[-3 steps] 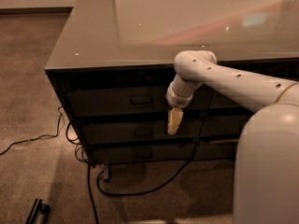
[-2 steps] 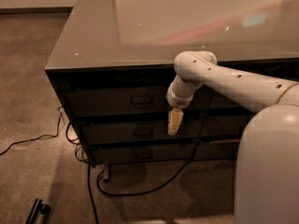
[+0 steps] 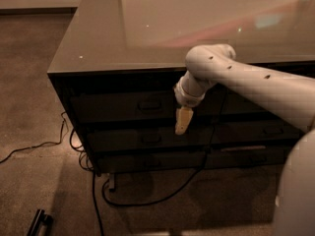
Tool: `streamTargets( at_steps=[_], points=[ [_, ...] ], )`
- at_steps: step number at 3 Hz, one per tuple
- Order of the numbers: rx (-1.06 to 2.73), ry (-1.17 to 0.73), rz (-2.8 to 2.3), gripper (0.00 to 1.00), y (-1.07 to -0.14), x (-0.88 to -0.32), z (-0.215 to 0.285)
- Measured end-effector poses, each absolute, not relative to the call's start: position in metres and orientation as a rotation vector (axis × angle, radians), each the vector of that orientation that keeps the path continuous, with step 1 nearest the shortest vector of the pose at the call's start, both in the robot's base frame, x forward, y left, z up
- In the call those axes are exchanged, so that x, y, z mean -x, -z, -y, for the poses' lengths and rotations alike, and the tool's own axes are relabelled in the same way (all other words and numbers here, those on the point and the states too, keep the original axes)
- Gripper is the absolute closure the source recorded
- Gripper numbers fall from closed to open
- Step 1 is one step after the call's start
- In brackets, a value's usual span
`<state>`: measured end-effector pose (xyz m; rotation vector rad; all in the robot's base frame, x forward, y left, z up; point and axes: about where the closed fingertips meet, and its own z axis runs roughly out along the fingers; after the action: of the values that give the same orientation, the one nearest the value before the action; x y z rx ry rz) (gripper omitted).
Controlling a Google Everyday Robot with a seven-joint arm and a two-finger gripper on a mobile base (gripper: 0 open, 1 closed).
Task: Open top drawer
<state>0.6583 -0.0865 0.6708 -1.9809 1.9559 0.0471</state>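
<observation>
Carpet, black cables below cabinet; tool hangs before top drawer, right of handle, opening unclear.

The off-white plastic arm is a smooth, thick tube, rounded at its joint and dotted with small dark oval recesses. A paler ringed collar closes the wrist. Below it sits the small cream-yellow gripper, in front of the wide dark top drawer, just right of its loop handle. A broad white rounded shell fills the lower right.
</observation>
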Motion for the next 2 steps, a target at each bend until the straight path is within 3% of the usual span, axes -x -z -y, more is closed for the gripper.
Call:
streamTargets(
  at_steps=[2],
  points=[
    [1.959, 0.006, -1.887, 0.0, -0.705, -0.6589, 0.0782]
  ],
)
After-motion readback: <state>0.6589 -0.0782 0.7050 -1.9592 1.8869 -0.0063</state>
